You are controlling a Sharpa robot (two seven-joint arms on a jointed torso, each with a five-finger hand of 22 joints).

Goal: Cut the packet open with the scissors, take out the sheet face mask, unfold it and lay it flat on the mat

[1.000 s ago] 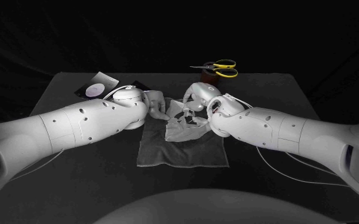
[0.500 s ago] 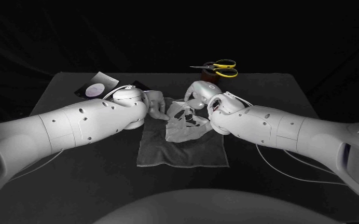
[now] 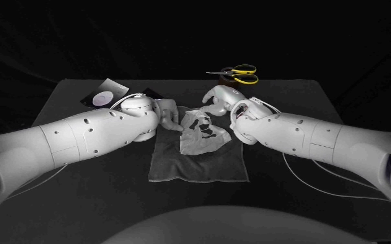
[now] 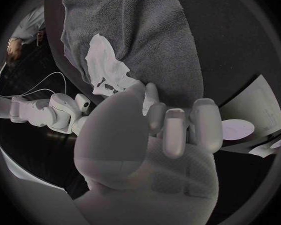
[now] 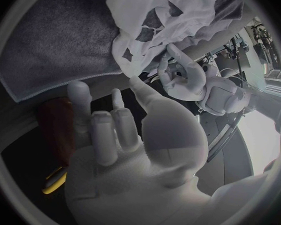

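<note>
Mask: the mask (image 3: 204, 134) was out and sat on the far half of the mat (image 3: 198, 168). It was rumpled and only partly opened, so I'd say not flat yet.

Left hand: my left hand (image 3: 169, 114) was at the mat's far left edge, fingers curled in and thumb tip right at the mask's rim. I honestly couldn't tell if it had the rim pinched or was just touching it. My guess was it sat there to anchor that side.

Right hand: the right hand (image 3: 218, 98) hovered just past the mat's far right corner with fingers spread and nothing in them. It was close to the mask's other edge, handy for tugging it flat.

Room: the near half of the mat was bare cloth, so there was plenty of space to spread the mask toward me.

Edges: the mask's far rim lay close to the mat's far edge, so I'd pull it nearer, not farther.

Scissors: the scissors (image 3: 239, 73) were parked beyond the mat, behind the right hand.

Packet: the packet (image 3: 106, 94) was off past the mat's far left corner, out of the way.
</note>
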